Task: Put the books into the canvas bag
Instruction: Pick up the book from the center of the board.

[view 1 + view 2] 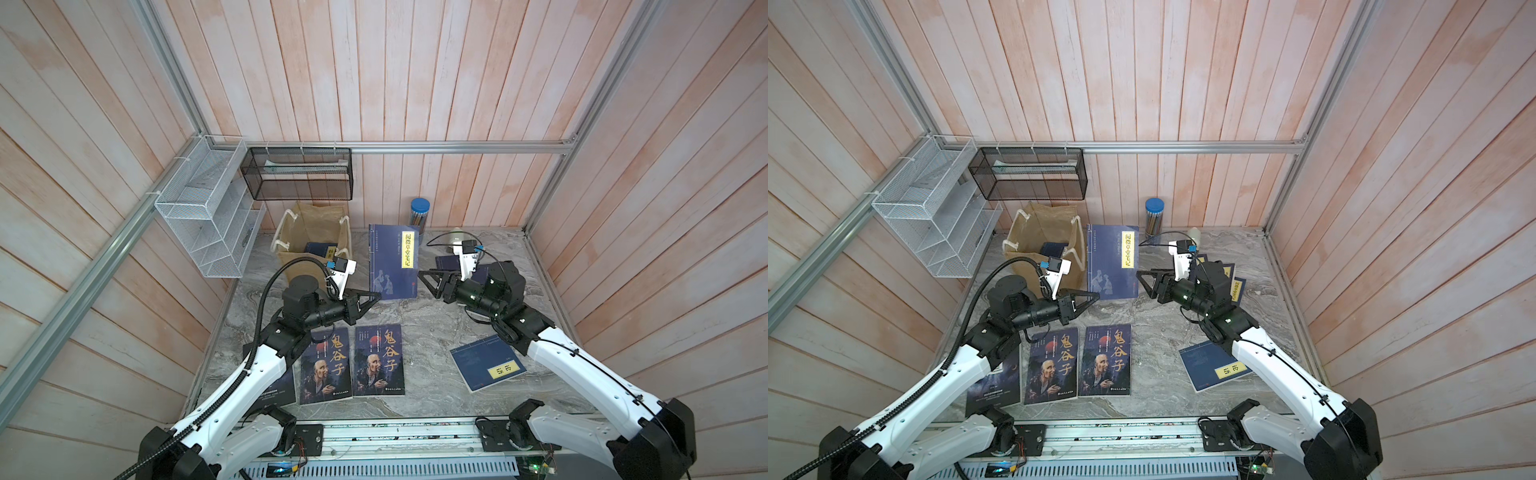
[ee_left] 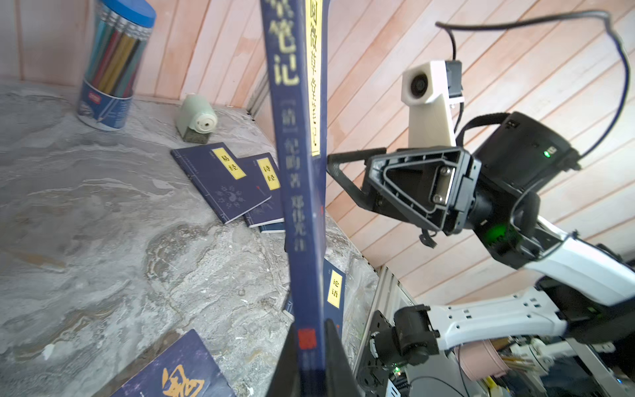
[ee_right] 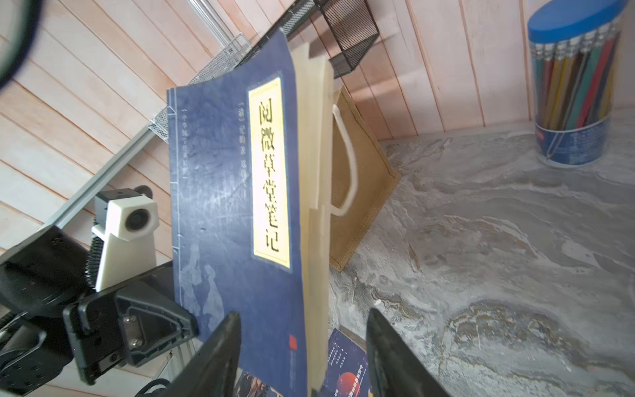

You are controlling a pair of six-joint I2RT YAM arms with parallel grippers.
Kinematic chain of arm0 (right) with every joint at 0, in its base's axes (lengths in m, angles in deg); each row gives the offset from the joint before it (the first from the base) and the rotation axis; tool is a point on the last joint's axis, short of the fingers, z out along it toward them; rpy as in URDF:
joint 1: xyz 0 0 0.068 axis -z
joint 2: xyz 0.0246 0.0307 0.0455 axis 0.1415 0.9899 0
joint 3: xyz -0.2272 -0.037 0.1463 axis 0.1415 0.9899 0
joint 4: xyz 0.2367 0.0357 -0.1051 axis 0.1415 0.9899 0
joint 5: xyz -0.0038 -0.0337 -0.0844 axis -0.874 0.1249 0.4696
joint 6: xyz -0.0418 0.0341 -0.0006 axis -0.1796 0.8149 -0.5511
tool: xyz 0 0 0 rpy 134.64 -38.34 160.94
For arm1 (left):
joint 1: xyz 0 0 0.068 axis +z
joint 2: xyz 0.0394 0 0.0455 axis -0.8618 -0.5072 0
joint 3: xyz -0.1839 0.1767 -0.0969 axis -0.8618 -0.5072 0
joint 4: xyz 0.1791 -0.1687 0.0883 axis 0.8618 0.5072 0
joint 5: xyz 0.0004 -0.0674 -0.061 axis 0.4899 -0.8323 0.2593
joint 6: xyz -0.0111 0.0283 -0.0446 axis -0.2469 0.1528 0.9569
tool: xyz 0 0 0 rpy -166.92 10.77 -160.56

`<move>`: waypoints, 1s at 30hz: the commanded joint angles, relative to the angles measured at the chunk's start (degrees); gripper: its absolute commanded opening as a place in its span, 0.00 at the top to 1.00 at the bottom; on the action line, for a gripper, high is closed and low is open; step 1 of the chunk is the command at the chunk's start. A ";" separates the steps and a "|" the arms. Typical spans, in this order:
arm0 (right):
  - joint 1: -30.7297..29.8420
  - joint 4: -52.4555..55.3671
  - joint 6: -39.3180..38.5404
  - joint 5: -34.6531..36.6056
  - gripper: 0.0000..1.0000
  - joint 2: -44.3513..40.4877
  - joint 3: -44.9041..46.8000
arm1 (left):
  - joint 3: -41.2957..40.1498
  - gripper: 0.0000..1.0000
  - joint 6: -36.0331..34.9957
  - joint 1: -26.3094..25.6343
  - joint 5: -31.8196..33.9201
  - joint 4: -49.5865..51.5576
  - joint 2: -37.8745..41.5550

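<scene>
Pale pink-and-white plank walls (image 1: 415, 62) fill the upper half and both sides of the frame in both top views, with boards upright at centre and slanting at left and right. A silver rail (image 1: 457, 146) crosses the back wall, and others run diagonally in the upper corners. The table (image 1: 436, 324) is grey and marble-veined. At centre left a white wire rack (image 1: 208, 216) hangs on the side rail, with a black mesh basket (image 1: 299, 174) just beside it on the back rail. A blue-lidded pencil tub (image 1: 419, 212) stands by the back wall. The light is even and soft.
</scene>
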 commanded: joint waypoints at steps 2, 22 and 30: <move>0.38 -0.60 -0.03 -4.27 0.37 -0.39 -2.84 | 1.33 1.00 -0.80 0.14 -8.63 -7.65 0.38; 2.48 -9.82 8.65 -24.74 0.36 3.40 -2.00 | -0.29 1.00 4.72 0.17 -13.01 -14.90 0.49; 2.49 -21.51 11.86 -23.68 0.80 -0.53 3.41 | -0.23 1.00 3.18 0.11 -11.01 -9.83 0.99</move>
